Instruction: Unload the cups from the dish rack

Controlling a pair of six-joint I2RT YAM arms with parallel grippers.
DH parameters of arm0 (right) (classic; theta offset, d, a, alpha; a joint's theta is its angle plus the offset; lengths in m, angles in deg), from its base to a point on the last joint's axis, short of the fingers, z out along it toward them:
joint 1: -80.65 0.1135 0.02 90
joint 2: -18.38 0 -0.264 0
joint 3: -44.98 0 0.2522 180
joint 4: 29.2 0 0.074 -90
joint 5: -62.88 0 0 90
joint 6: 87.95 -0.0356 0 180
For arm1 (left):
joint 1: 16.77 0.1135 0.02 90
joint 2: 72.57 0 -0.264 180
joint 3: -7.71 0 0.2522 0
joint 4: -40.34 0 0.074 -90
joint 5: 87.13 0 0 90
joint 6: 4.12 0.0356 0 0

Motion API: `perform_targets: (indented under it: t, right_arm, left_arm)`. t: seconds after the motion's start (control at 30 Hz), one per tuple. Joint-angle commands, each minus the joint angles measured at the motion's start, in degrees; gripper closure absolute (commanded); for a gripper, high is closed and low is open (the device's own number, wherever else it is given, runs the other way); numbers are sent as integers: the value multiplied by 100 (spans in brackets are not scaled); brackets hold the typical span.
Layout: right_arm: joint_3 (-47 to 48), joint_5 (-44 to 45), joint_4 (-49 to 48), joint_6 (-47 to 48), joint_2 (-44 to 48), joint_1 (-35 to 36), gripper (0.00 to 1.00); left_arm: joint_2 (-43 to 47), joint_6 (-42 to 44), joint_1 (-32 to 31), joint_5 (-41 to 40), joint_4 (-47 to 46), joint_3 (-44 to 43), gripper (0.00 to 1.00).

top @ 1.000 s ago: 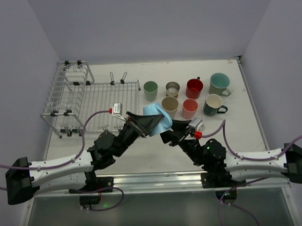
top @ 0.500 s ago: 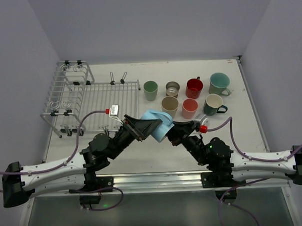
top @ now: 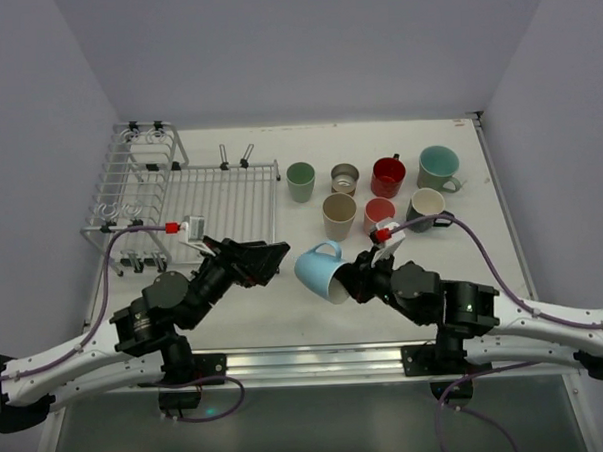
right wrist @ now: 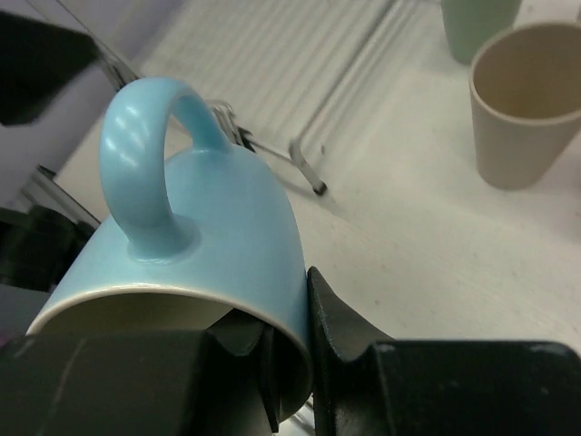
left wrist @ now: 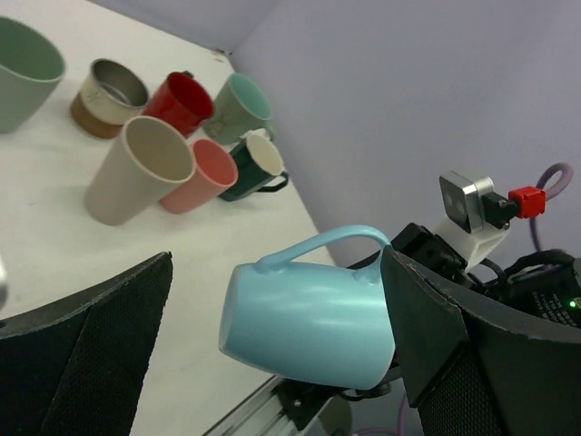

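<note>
white worktop (top: 308,141), pale walls. our right hand (top: 356,281) pinches the rim of the light blue mug (top: 321,271), tipped sideways at 4 o'clock from the dish rack (top: 221,204). our left hand (top: 260,258) is spread, empty. we judge this a carry to the set-down: next, turn it upright and place it at 6 o'clock of the beige tumbler (top: 339,214).

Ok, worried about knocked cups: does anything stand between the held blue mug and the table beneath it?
Nothing visible: the right hand holds the blue mug over bare table, the beige tumbler farther back.
</note>
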Motion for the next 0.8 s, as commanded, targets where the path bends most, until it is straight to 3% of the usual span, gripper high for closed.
perform_targets:
  t: [0.0, 0.23, 0.57, 0.77]
  right_arm:
    - [376, -595, 1470, -806, -147, -331, 100]
    - [761, -2642, 2042, -202, -1174, -1456, 100]
    - [2458, -3383, 2788, 810, -3389, -2318, 100]
    - [3283, -3330, 3369, 1083, -4487, -2459, 100]
  left_arm:
    - [300, 723, 3, -449, 1290, -371, 0]
    - [389, 1531, 3, -309, 2706, -1187, 0]
    - [-130, 2517, 3, -220, 3340, -1329, 0]
    - [361, 2727, 3, -624, 2954, -864, 0]
